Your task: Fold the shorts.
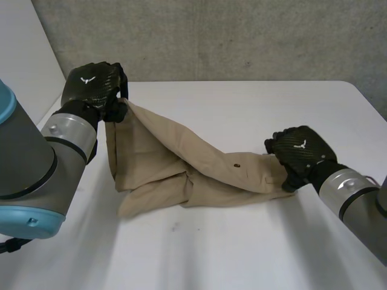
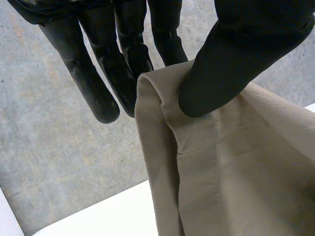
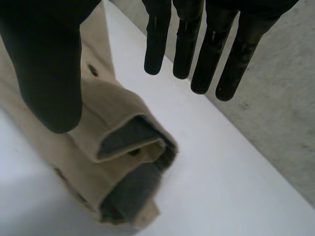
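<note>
The tan shorts [image 1: 181, 163] lie crumpled across the white table [image 1: 242, 254], with one end raised at the far left. My left hand [image 1: 94, 87] holds that raised end above the table. In the left wrist view its thumb [image 2: 236, 64] pinches a hemmed edge of the shorts [image 2: 236, 172] against the fingers. My right hand [image 1: 299, 151] is moving, open, just above the shorts' other end, by the waistband. In the right wrist view its fingers [image 3: 211, 49] are straight and spread away from the thumb, and the waistband end [image 3: 118, 123], with grey lining and a button, lies loose below the palm.
The table's far edge meets a grey wall [image 1: 242, 36]. Bare tabletop lies in front of the shorts and to the right of the right hand [image 3: 221, 187].
</note>
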